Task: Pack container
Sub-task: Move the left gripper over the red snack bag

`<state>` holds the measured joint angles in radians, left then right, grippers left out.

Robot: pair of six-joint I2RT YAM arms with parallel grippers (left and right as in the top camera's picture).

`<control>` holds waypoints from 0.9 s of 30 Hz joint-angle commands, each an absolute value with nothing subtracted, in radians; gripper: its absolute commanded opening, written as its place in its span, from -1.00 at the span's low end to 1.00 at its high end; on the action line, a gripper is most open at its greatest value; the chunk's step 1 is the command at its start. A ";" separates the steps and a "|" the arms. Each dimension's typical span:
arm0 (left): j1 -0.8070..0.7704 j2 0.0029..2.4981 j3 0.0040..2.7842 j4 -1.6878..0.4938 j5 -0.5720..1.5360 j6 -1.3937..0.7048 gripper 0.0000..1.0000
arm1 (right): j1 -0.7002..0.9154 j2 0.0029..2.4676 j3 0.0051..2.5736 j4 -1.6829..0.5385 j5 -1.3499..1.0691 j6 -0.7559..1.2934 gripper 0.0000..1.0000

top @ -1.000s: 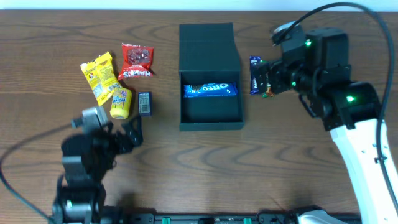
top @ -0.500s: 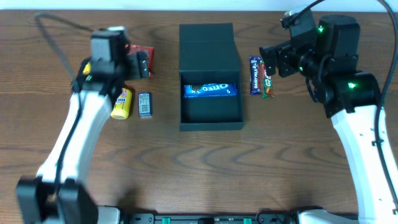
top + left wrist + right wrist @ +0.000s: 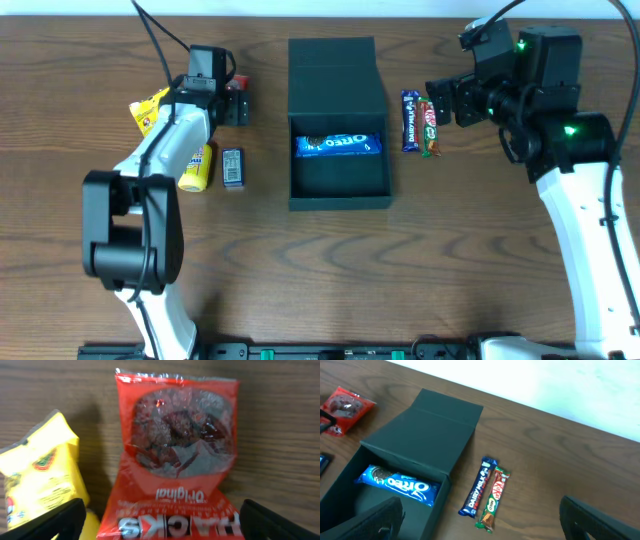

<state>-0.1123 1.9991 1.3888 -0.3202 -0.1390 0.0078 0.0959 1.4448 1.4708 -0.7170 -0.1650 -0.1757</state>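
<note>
The dark green-black container [image 3: 338, 185] stands open in the middle of the table, its flap lid [image 3: 335, 72] folded back. A blue Oreo pack [image 3: 340, 145] lies inside. My left gripper [image 3: 237, 103] is open and hovers over a red snack packet [image 3: 175, 455], with one finger on each side of it. In the overhead view the gripper hides most of the packet. My right gripper [image 3: 443, 103] is open and empty, raised just right of a Dairy Milk bar [image 3: 409, 120] and a KitKat bar [image 3: 428, 127]. The right wrist view shows the container [image 3: 425, 440], the Oreo pack [image 3: 397, 482] and both bars [image 3: 479, 487].
A yellow packet [image 3: 148, 108], also in the left wrist view [image 3: 35, 477], lies left of the red one. A yellow tube-shaped snack [image 3: 196, 165] and a small dark packet [image 3: 232, 167] lie nearer the front, left of the container.
My left arm swung from the front left up to the red packet. My right gripper drew back to the right, leaving the KitKat on the table beside the Dairy Milk.
</note>
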 commanded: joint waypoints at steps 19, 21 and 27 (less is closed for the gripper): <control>-0.112 2.090 1.411 -0.265 -0.164 0.053 0.02 | 0.090 1.448 1.473 -0.745 -0.173 -0.116 0.99; -0.112 2.099 1.411 -0.266 -0.165 0.053 -0.07 | 0.090 1.448 1.473 -0.745 -0.173 -0.116 0.99; -0.112 2.099 1.415 -0.271 -0.168 0.056 -0.49 | 0.090 1.448 1.473 -0.745 -0.173 -0.116 0.99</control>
<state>-0.1131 2.0708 1.3926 -0.2626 -0.1577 0.0532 0.0959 1.4448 1.4708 -0.7429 -0.1654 -0.1345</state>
